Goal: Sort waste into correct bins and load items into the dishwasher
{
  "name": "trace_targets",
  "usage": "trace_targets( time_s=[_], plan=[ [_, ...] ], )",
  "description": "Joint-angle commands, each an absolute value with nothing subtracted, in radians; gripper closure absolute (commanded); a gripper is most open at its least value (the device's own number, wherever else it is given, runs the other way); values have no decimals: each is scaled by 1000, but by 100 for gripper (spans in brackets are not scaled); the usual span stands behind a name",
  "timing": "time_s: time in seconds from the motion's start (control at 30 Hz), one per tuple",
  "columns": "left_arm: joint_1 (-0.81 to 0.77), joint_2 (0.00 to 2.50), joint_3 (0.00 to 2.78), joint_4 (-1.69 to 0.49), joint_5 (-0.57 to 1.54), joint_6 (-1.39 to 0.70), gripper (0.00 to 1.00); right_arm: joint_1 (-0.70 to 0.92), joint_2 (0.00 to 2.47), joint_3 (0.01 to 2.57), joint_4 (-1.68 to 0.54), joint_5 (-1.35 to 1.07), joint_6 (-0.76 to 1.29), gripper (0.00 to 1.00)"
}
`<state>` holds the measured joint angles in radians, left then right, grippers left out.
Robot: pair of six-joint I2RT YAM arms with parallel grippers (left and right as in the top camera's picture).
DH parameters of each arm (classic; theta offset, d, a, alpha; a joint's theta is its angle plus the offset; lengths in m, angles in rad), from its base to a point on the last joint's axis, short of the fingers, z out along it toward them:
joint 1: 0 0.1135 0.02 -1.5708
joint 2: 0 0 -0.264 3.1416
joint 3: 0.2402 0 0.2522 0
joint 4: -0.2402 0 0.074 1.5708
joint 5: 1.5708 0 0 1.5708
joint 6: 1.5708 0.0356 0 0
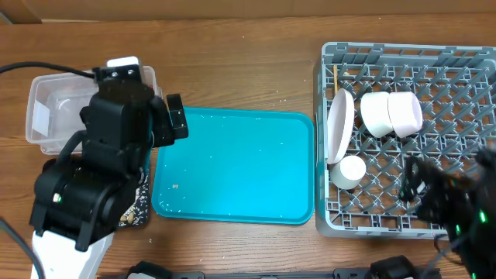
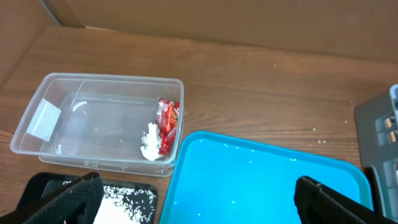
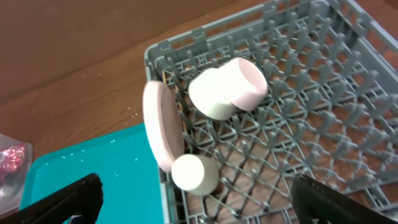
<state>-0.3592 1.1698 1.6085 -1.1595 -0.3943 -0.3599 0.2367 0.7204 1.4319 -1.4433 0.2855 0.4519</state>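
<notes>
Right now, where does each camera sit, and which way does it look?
Overhead: fixed above the wooden table, looking straight down; the black left arm and right arm show.
Left wrist: on the left arm, looking down and forward at the clear rectangular plastic tub; the open left pincer frames the bottom.
Right wrist: on the right arm, looking down at the square grey plastic dish rack; the open right pincer frames the bottom.
Shared: both wrist views catch the teal plastic serving tray.

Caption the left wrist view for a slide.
Clear tub holding red wrapper and white tissue, teal tray alongside, framed by the open left gripper.
</notes>
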Motion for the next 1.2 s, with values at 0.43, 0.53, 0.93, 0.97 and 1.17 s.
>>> trace_targets(
  time_s=[0.43,0.53,0.93,0.97,1.17],
  plan=[
    [-358,1346,1619,-1159,-414,-363,0,76,368,846,-758,250,438,0],
    [-358,1394,1619,-1159,-414,-363,0,74,292,621,-583,192,417,0],
    [-358,1585,1619,-1159,-414,-363,0,30,0,146,-255,-29,284,0],
    [-358,1598,1619,-1159,-414,-363,0,27,3,135,-242,-29,284,0],
    [-358,1695,1619,-1158,-414,-363,0,25,3,63,-184,-24,284,0]
  ],
)
